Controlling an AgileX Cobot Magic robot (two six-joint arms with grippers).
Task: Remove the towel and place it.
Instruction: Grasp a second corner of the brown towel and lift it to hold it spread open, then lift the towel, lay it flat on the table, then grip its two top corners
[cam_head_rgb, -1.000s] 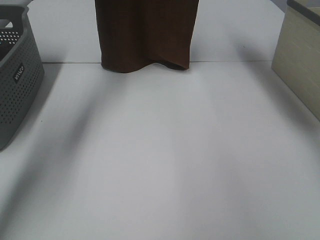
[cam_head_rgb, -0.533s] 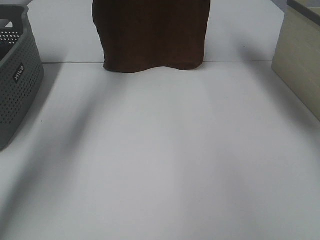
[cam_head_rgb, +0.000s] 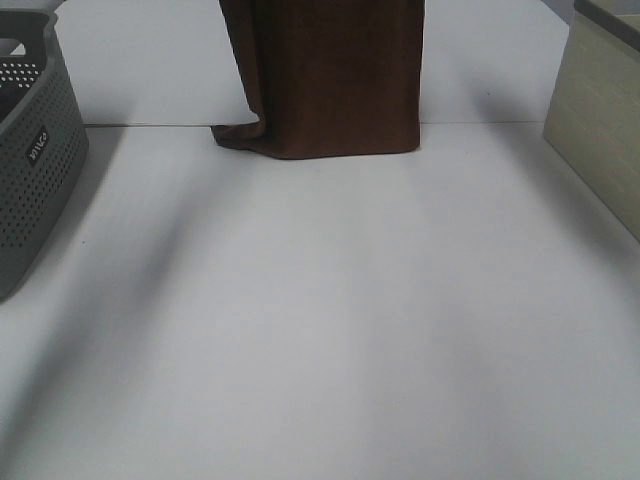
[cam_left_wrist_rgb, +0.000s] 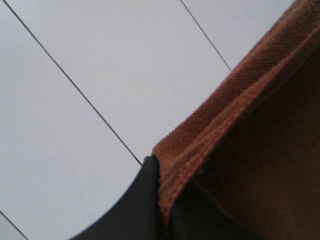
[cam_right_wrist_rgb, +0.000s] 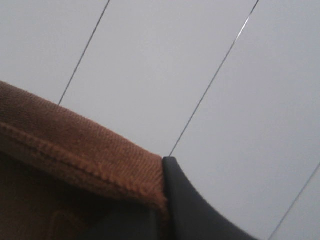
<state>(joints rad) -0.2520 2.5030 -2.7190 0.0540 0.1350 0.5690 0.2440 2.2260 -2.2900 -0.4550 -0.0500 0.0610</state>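
Observation:
The dark brown towel (cam_head_rgb: 330, 80) hangs down from above the top edge of the exterior high view, at the back middle of the white table (cam_head_rgb: 320, 330). Its lower edge rests on the table, and the lower left corner is creased under. Both grippers are out of that view. In the left wrist view my left gripper (cam_left_wrist_rgb: 161, 200) is shut on the towel's stitched hem (cam_left_wrist_rgb: 235, 105). In the right wrist view my right gripper (cam_right_wrist_rgb: 161, 205) is shut on the hem (cam_right_wrist_rgb: 65, 145) too. The white tag does not show.
A grey perforated basket (cam_head_rgb: 35, 160) stands at the table's left edge. A beige box (cam_head_rgb: 600, 120) stands at the right edge. A seam line runs across the table under the towel's bottom edge.
The hanging towel has shifted right and come lower. Its bottom edge now lies on the table, and its lower left corner has folded.

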